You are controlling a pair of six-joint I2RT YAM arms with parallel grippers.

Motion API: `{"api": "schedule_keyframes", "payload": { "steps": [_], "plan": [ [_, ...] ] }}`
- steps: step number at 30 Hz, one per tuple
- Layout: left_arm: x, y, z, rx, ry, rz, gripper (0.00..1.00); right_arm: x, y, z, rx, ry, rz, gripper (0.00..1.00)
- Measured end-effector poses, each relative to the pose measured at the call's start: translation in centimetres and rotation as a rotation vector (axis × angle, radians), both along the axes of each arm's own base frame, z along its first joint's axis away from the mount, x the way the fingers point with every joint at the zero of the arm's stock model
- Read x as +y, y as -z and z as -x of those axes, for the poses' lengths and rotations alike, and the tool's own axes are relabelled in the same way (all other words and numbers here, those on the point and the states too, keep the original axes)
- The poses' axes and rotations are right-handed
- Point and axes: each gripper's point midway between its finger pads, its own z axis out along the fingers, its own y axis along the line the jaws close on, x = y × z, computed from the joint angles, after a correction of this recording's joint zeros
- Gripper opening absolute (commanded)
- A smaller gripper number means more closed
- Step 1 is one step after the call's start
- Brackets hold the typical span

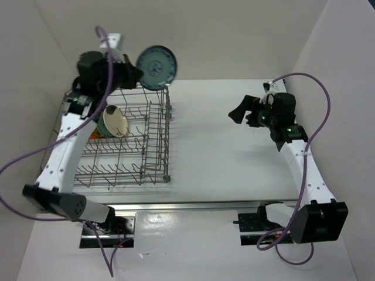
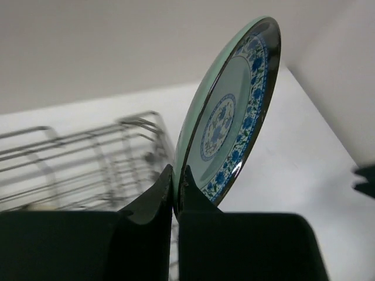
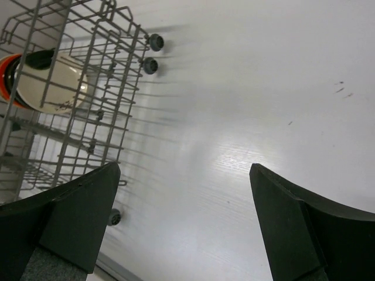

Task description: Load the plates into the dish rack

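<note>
Left jaws clench the rim of a round teal-blue patterned plate (image 2: pixel 231 117) above the far right corner of the grey wire dish rack (image 1: pixel 155 140). Right jaws gape over the white counter (image 3: pixel 263 88). Their wrist view shows an orange plate (image 3: pixel 4 82) against the racked cream plate (image 3: pixel 55 88), indistinct from above.

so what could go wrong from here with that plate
The left gripper pinches the teal plate only at its rim, so it might pivot or slip out. It hangs over the far corner of the rack and could clip the tall wire wall or the cream plate going down.
</note>
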Motion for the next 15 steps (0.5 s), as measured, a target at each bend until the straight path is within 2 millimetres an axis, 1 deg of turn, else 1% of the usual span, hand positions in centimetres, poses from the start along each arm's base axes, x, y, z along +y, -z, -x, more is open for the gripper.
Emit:
{"api": "schedule_keyframes", "payload": {
  "steps": [2,4,5,6,7,9,10,11,13,14,15],
  "plan": [
    [4.7,-3.0,0.8,-0.086,-0.164,-0.024,0.0,-0.4,0.7,-0.4,0.016,0.026,0.013,1.0],
    [8.4,-4.9,2.2,-0.141,-0.305,-0.058,0.0,-0.7,2.2,-0.9,0.055,0.042,0.024,1.0],
    [10.1,-5.3,2.7,-0.156,-0.37,-0.084,0.0,-0.8,3.0,-1.2,0.078,0.047,0.028,1.0],
    [11.8,-5.2,3.1,-0.153,-0.44,-0.108,0.0,-0.8,3.9,-1.5,0.103,0.05,0.031,1.0],
    [13.4,-4.7,3.3,-0.139,-0.503,-0.143,0.0,-0.8,4.7,-1.8,0.127,0.05,0.034,1.0],
    [16.5,-2.9,3.5,-0.087,-0.614,-0.207,0.0,-0.8,6.6,-2.3,0.18,0.047,0.038,1.0],
    [17.9,-1.7,3.5,-0.053,-0.662,-0.238,0.0,-0.7,7.3,-2.5,0.201,0.046,0.04,1.0],
    [19.2,-0.1,3.4,-0.011,-0.701,-0.275,0.0,-0.7,8.1,-2.6,0.224,0.045,0.041,1.0],
    [20.9,4.1,2.8,0.101,-0.747,-0.347,0.0,-0.7,9.4,-2.9,0.261,0.043,0.043,1.0],
    [21.4,6.6,2.5,0.165,-0.756,-0.392,0.0,-0.7,9.9,-3.0,0.275,0.042,0.044,1.0],
    [21.7,8.6,2.3,0.217,-0.756,-0.43,0.0,-0.7,10.3,-3.0,0.285,0.042,0.044,1.0]
  ]
}}
